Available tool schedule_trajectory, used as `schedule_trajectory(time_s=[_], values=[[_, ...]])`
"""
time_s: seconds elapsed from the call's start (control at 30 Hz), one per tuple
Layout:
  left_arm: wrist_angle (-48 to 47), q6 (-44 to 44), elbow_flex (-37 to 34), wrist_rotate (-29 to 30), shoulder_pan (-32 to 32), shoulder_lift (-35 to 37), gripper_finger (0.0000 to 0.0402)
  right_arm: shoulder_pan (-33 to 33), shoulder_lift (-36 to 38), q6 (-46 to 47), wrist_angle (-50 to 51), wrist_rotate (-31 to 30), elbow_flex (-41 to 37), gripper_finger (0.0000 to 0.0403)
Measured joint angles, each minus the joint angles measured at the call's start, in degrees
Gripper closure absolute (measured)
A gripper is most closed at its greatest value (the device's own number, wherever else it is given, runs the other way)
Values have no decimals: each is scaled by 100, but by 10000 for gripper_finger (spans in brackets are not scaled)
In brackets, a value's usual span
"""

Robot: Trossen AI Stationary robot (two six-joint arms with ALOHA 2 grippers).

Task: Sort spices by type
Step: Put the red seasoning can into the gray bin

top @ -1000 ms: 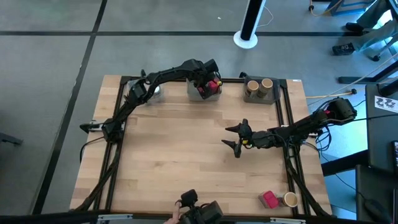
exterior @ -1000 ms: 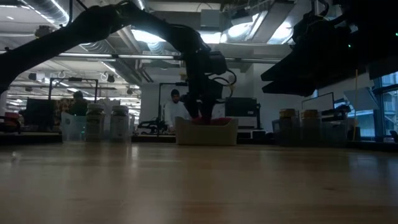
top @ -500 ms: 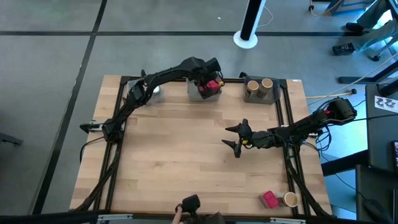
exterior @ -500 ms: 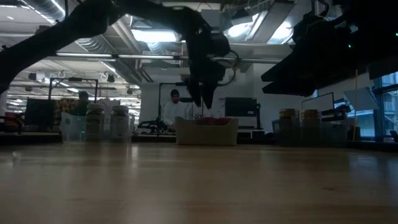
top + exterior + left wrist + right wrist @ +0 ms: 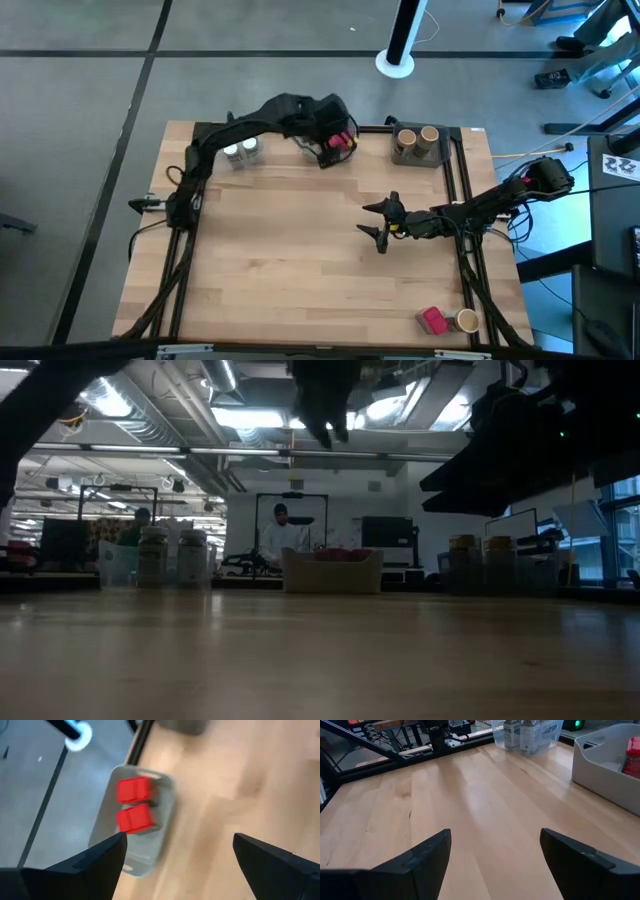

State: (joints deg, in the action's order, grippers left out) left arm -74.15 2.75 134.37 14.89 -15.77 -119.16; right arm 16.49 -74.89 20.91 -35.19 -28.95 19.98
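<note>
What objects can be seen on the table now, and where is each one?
White-capped jars: two, far left tray.
Red packets: two, middle far tray.
Tan-brown jars: two, far right tray.
Red packet: one, near right corner.
Tan jar: one, beside that packet.
Table: one, light wood.
People: at least two, room behind.
Left gripper: open, empty, above middle tray.
Right gripper: open, empty, over table centre-right.
</note>
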Motion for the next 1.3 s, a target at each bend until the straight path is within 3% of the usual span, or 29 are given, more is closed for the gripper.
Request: schedule_trajectory(time_s=[0.27,0.53,0.87,1.3], values=[[-44,-234,-410,781,1226,696,55,7,0,454,261,147,-2,100],[188,-788,-2306,1356,2168,1928,55,7,0,891,240,878,-2,100],[2765,-986,-5710,1564,2984,4096,55,4,0,762,553,909,306,100],[6026,-167,-8614,1565,3462,5893,55,0,0,213,3428,701,2309,100]])
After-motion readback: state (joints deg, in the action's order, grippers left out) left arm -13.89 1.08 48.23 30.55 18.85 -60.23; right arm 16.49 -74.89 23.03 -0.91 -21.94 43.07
